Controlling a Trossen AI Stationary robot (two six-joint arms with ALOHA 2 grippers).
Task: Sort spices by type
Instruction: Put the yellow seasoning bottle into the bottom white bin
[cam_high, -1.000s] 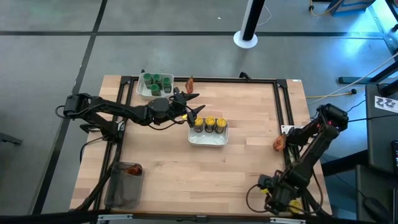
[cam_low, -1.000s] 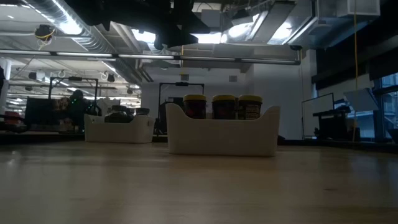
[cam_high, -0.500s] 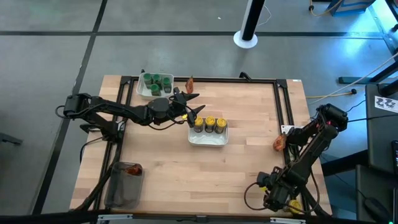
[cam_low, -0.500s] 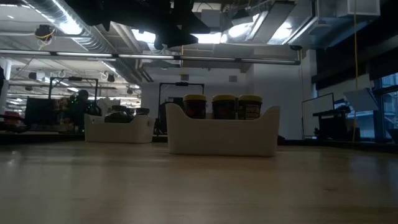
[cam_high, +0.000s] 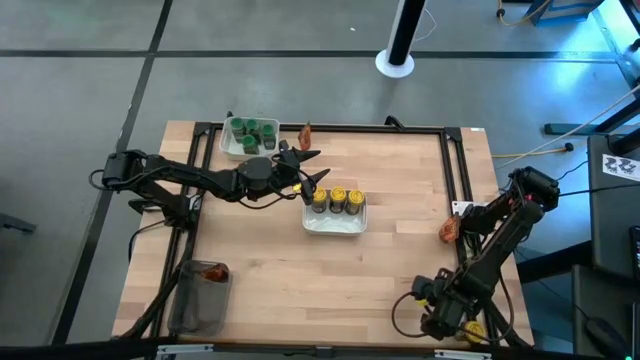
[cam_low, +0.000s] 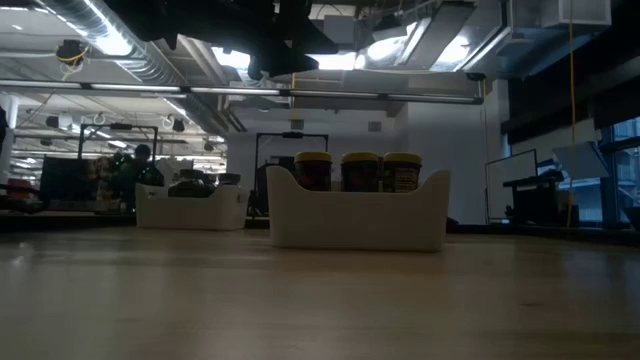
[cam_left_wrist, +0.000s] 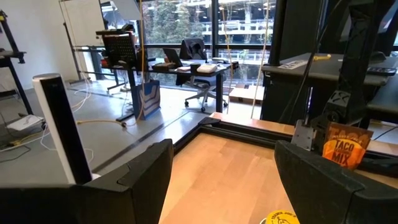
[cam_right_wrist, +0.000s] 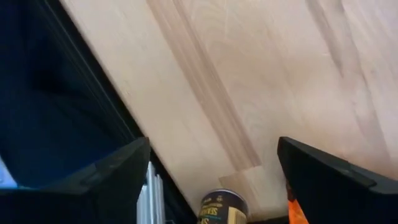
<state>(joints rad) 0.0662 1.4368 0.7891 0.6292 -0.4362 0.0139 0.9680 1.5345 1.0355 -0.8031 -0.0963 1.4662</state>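
Mostly sorted: green-lid jars in far-left tray, yellow-lid jars in centre tray, left gripper spread empty beside it; packets and a jar remain by spread, empty right gripper.

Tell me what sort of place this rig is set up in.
Most likely an open-plan office or lab. Past the wooden table the left wrist view shows a desk with a monitor, a wheeled office chair and tall windows; the low view shows exposed ceiling ducts.
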